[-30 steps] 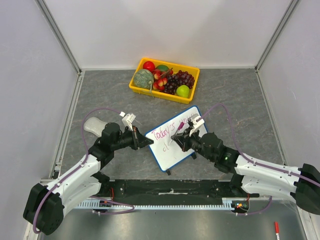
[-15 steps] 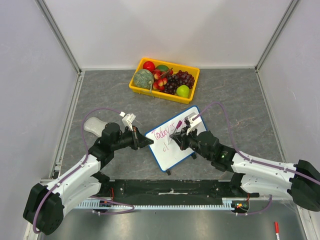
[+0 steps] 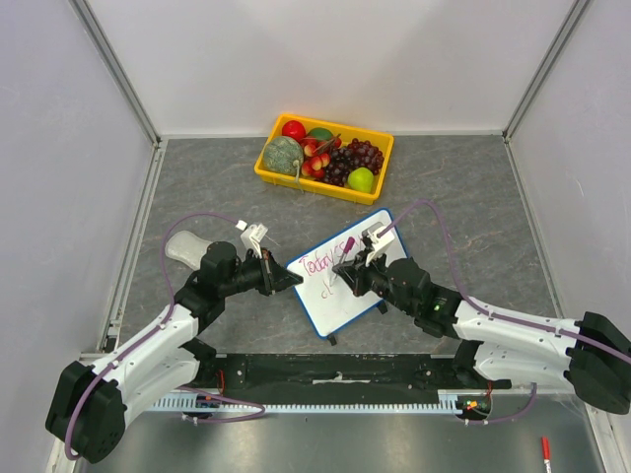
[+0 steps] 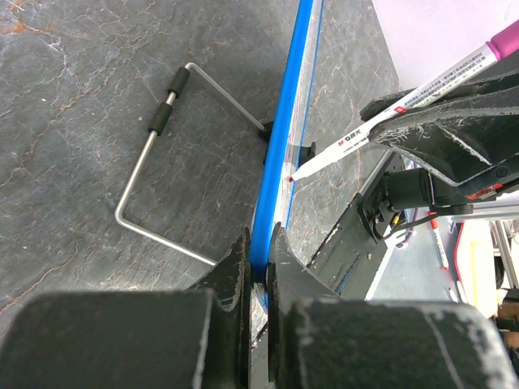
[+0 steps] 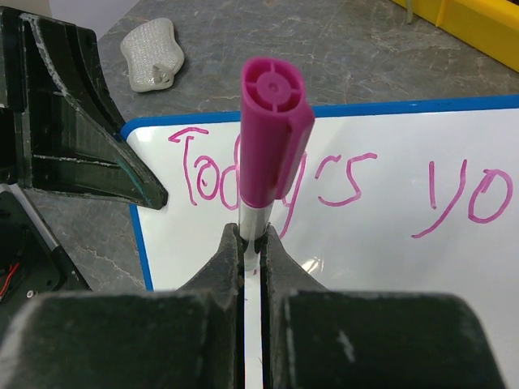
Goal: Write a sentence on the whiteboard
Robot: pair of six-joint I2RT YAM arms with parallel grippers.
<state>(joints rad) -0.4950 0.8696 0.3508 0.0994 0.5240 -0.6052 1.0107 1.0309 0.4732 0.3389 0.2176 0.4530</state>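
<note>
The whiteboard [image 3: 340,291] with a blue rim stands tilted on the grey table; it also shows edge-on in the left wrist view [image 4: 284,138] and face-on in the right wrist view [image 5: 389,267]. The pink sentence [image 5: 324,174] reads "Today's yo" there, the rest cut off. My left gripper [image 3: 288,280] is shut on the board's left edge [image 4: 261,243]. My right gripper [image 3: 347,273] is shut on a pink marker [image 5: 268,146], held over the board's middle. The marker's white tip [image 4: 296,173] sits at the board's face.
A yellow basket [image 3: 380,148] of fruit stands at the back. A grey sponge-like pad [image 3: 184,246] lies at the left. The board's wire stand leg [image 4: 154,162] rests on the table. A red pen [image 3: 544,449] lies at the bottom right.
My right gripper has moved only slightly with the marker. The left arm and the board have stayed still.
</note>
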